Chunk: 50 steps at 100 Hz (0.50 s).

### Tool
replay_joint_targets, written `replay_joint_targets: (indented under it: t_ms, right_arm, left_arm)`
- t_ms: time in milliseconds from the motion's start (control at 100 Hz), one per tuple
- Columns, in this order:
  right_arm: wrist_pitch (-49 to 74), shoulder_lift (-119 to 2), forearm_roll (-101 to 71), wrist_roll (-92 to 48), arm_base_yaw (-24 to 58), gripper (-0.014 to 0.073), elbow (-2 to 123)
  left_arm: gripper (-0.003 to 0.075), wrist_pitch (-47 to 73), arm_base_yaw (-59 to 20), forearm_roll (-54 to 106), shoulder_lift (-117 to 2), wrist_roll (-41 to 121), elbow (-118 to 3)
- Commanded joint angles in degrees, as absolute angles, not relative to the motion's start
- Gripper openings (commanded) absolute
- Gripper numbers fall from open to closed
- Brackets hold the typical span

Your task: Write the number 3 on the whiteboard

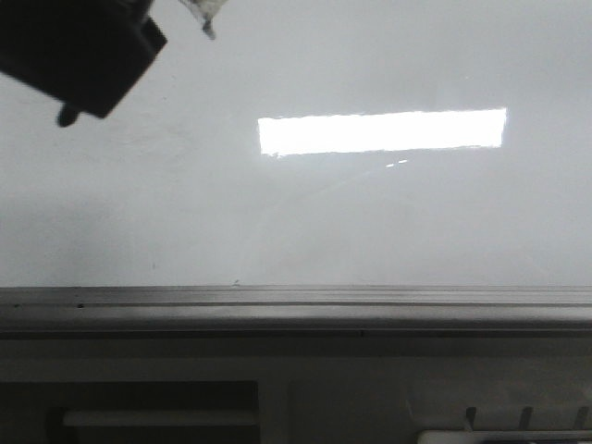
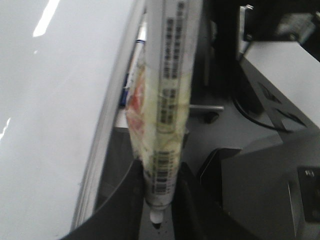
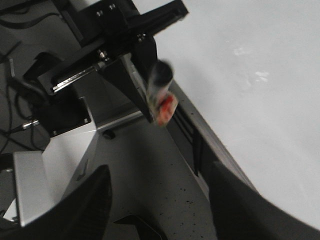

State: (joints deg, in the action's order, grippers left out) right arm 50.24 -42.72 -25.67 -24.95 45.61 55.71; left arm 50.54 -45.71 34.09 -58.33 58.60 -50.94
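Whiteboard (image 1: 185, 213) fills most of the front view, glossy pale grey, grey frame edge (image 1: 296, 301) along its near side. No clear 3 readable on it; only very faint curved streaks (image 1: 305, 199) below a bright rectangular reflection (image 1: 381, 131), too faint to call a digit.

Left gripper (image 2: 159, 197) sits off the board's edge, over the frame side, not above the writing surface, going by the left wrist view. Its jaws are closed tight on a marker (image 2: 167, 100), one dark finger (image 2: 127, 200) on each side of the barrel. Marker is white with black printed text and barcode, wrapped in yellowish tape, a red patch on one side. Its small tip (image 2: 156, 218) pokes out between the fingers, away from the board surface.

In the front view the left arm shows as a dark block (image 1: 79, 51) at upper left, above the board, blurred.

Right wrist view: the right gripper (image 3: 160, 210) is wide apart, holding nothing, its two dark fingers (image 3: 75, 210) straddling floor and board edge. Beyond it the left gripper with the marker (image 3: 161, 95) is visible, beside the board's frame, blurred. Whiteboard (image 3: 260, 75) lies to one side, with faint smudges.
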Motion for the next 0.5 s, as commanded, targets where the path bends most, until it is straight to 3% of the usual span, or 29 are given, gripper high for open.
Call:
replay_joint_targets:
  t_ms: [0,490]
  right_arm:
    - [47.78,-46.02,-27.26,-26.42,48.7,0.0377,60.27]
    - [42.45,-55.64,-27.21,-28.83,57.48,0.038,62.76]
  left_arm:
    - [-0.002,51.66,-48.36,35.28,-56.8,64.61,-52.85]
    - [-0.002,51.92,-50.0,34.88,-56.8,64.62,-52.85]
